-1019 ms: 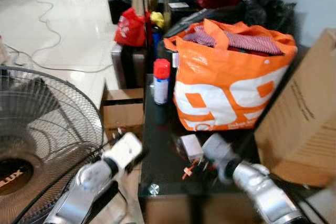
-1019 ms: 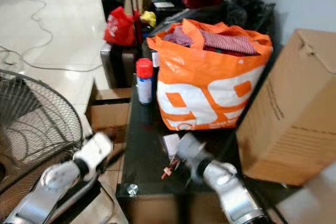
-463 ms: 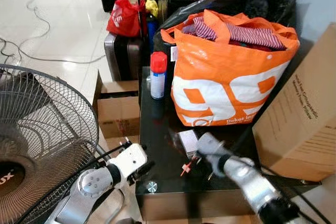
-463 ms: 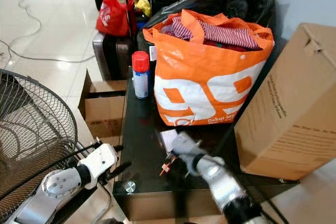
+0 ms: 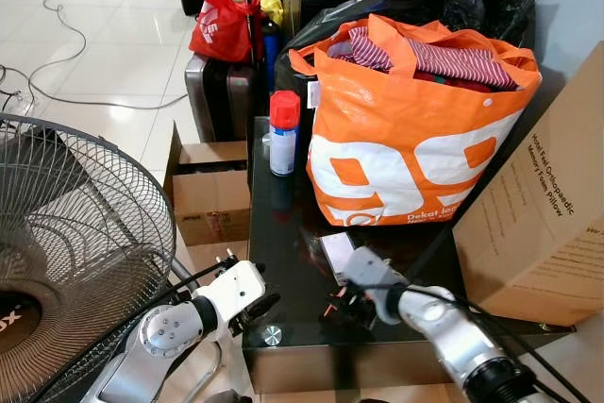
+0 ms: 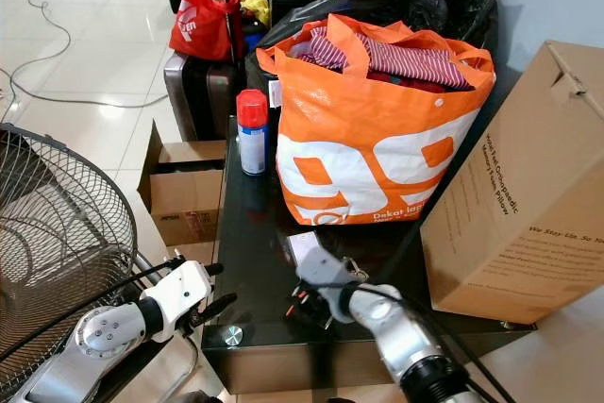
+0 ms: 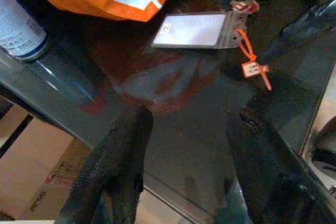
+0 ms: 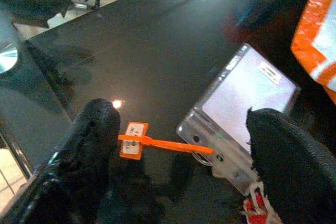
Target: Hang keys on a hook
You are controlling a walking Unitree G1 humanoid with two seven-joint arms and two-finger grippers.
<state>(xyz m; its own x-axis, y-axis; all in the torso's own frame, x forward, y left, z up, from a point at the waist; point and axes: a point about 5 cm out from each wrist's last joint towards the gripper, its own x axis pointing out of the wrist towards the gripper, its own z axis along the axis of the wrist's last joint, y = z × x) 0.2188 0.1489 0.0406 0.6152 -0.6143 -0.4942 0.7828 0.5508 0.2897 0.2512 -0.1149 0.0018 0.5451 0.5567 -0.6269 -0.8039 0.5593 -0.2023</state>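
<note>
On the black glass counter stand a red-capped spray can and a stuffed orange bag. The right claw hangs low over the counter's front, beside a clear card holder; the left claw hovers off the counter's edge, by a fan

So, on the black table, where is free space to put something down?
The black table is bare on its left strip, between the spray can and the front-left corner. It is crowded on the right: the orange bag, the cardboard box, and the card holder with orange tag under the open right gripper.
</note>
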